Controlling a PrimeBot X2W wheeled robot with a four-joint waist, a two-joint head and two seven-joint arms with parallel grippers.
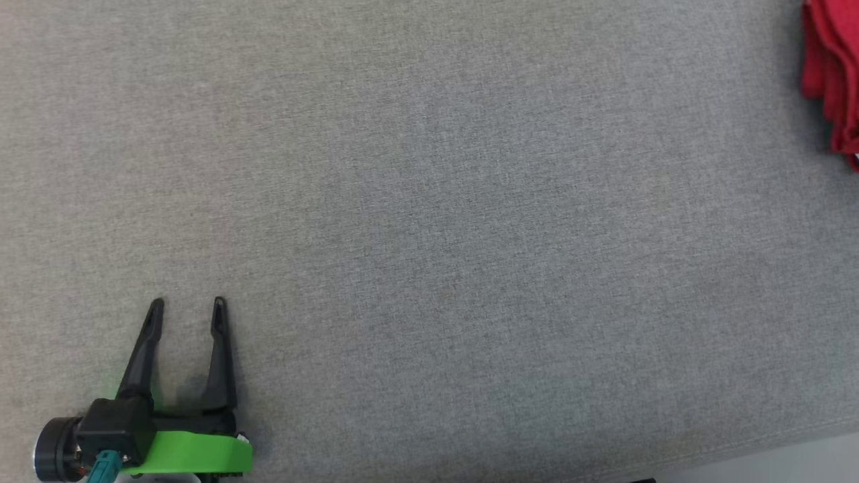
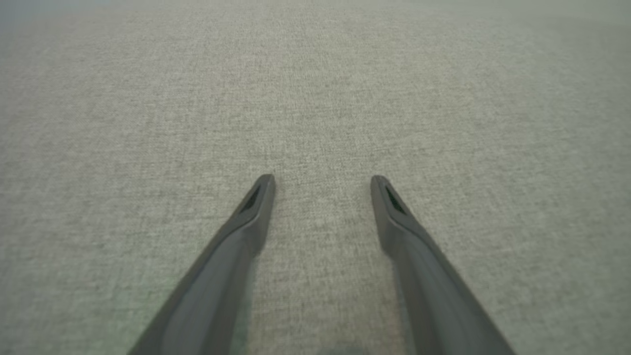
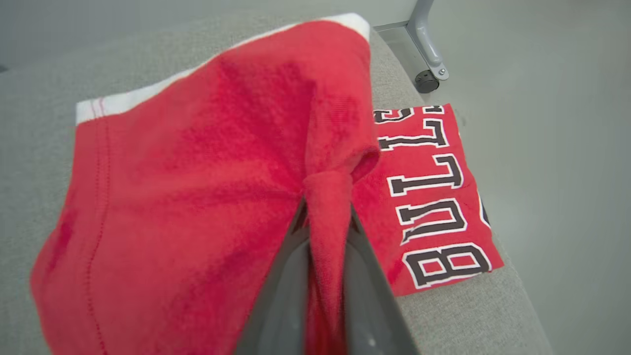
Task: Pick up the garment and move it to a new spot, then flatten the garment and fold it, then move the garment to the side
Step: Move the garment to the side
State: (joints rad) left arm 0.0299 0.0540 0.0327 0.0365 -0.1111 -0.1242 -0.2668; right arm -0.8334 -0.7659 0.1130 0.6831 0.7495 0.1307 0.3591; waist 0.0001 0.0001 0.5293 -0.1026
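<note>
The right end effector point(image 3: 328, 213) has only a narrow ridge of cloth pinched between its nearly closed fingers, and the cloth, as I judge it, should be laid down and let go. Once the tented red garment point(image 3: 197, 197) is down on the bench point(image 1: 429, 235), it can stay at the right side. The garment sits at the bench's right edge, toward the far side, with a lettered part lying flat beside the rim, so a sideways tug could drag it off. The left end effector point(image 1: 188, 305) rests spread wide and empty on the bench's near-left part.
</note>
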